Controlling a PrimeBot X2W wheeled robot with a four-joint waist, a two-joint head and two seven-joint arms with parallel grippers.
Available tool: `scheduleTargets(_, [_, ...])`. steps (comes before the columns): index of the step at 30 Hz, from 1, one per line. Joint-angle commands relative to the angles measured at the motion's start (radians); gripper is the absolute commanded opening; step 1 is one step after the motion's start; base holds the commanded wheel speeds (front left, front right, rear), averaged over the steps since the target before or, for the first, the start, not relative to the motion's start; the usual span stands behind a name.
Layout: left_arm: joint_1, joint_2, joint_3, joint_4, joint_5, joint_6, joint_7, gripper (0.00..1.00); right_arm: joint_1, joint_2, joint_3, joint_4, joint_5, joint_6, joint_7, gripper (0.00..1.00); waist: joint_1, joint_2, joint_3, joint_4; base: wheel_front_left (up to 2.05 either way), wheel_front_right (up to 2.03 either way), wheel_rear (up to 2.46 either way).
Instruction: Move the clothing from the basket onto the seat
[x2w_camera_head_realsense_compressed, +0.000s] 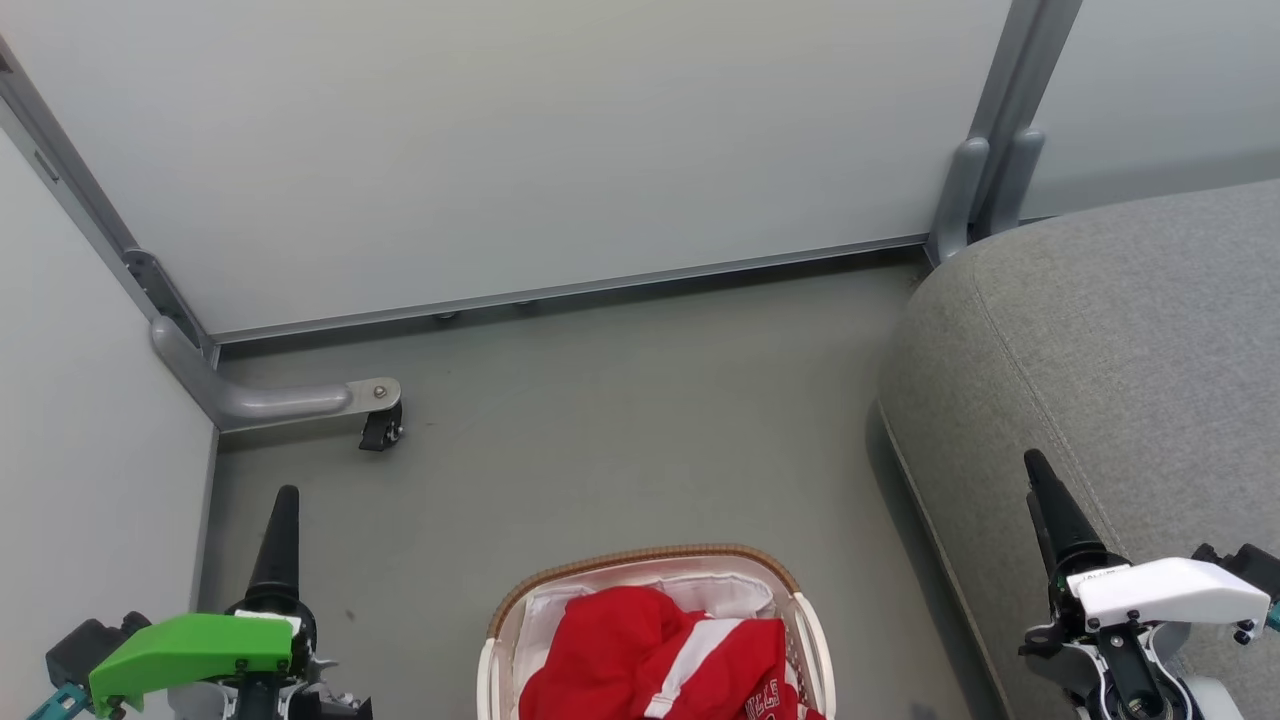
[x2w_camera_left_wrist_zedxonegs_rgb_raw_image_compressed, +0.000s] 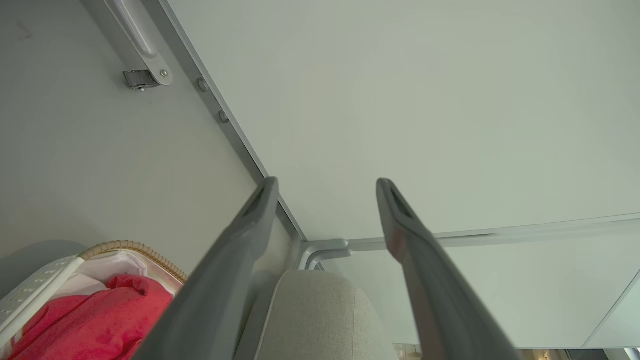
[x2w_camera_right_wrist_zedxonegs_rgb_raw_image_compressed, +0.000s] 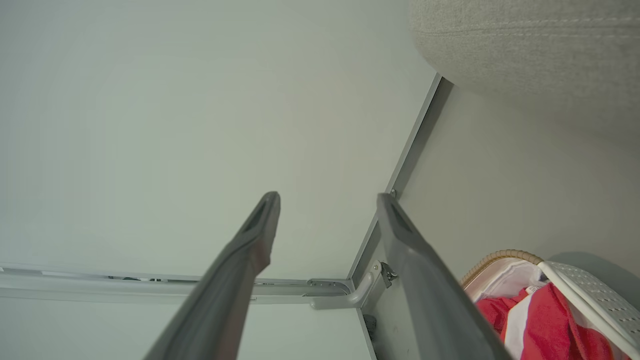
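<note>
Both arms up and waiting; the left gripper (x2w_camera_left_wrist_zedxonegs_rgb_raw_image_compressed: 327, 184) has its two long dark fingers spread wide with nothing between them; the right gripper (x2w_camera_right_wrist_zedxonegs_rgb_raw_image_compressed: 328, 197) is just the same, fully splayed and empty. At the bottom middle of the head view sits the oval white perforated plastic laundry basket with the brown woven rim (x2w_camera_head_realsense_compressed: 640, 553), down on the grey floor (x2w_camera_head_realsense_compressed: 620, 420) between the two arms; heaped inside it, on a white liner sheet (x2w_camera_head_realsense_compressed: 720, 595), is the bright red soft sports clothing with white stripes and lettering (x2w_camera_head_realsense_compressed: 640, 650). Off to the robot's right is the large grey woven-fabric seat cushion (x2w_camera_head_realsense_compressed: 1120, 330), near the basket; not one piece across yet, by the look of it.

How will it handle? Light and limp, I'd say; it should drape and trail on the lift; nothing to break, though sportswear cloth may slide out of a shallow pinch. The best hold looks like the raised red fold at the top of the heap; bite deep, stay off the liner, and lift high enough for the tail to pass over the rim.
</note>
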Motion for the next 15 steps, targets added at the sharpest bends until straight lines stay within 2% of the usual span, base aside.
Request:
scheduleTargets(1, [-0.031, 0.015, -0.005, -0.015, 0.046, -0.003, -0.011, 1.0, -0.032, -0.011, 0.004, -0.018, -0.041, 0.0, -0.012, 1.0, 0.0, 0.0, 0.0, 0.0, 0.0, 0.0, 0.0])
scheduleTargets(2, [-0.031, 0.019, -0.013, -0.007, 0.126, -0.004, -0.026, 1.0, -0.035, -0.01, 0.008, -0.016, -0.113, 0.0, -0.027, 1.0, 0.0, 0.0, 0.001, 0.0, 0.0, 0.0, 0.0])
scheduleTargets(4, [-0.031, 0.019, -0.013, -0.007, 0.126, -0.004, -0.026, 1.0, -0.035, -0.01, 0.008, -0.016, -0.113, 0.0, -0.027, 1.0, 0.0, 0.0, 0.001, 0.0, 0.0, 0.0, 0.0])
scheduleTargets(6, [-0.036, 0.025, -0.027, 0.002, 0.211, -0.004, -0.043, 1.0, -0.04, -0.02, 0.031, -0.002, -0.196, 0.0, -0.043, 1.0, 0.0, 0.0, 0.003, 0.0, 0.0, 0.0, 0.0])
scheduleTargets(15, [-0.043, 0.04, -0.057, 0.019, 0.378, -0.005, -0.078, 1.0, -0.055, -0.033, 0.066, 0.004, -0.369, 0.0, -0.079, 1.0, 0.0, 0.0, 0.007, 0.001, 0.0, 0.0, 0.0])
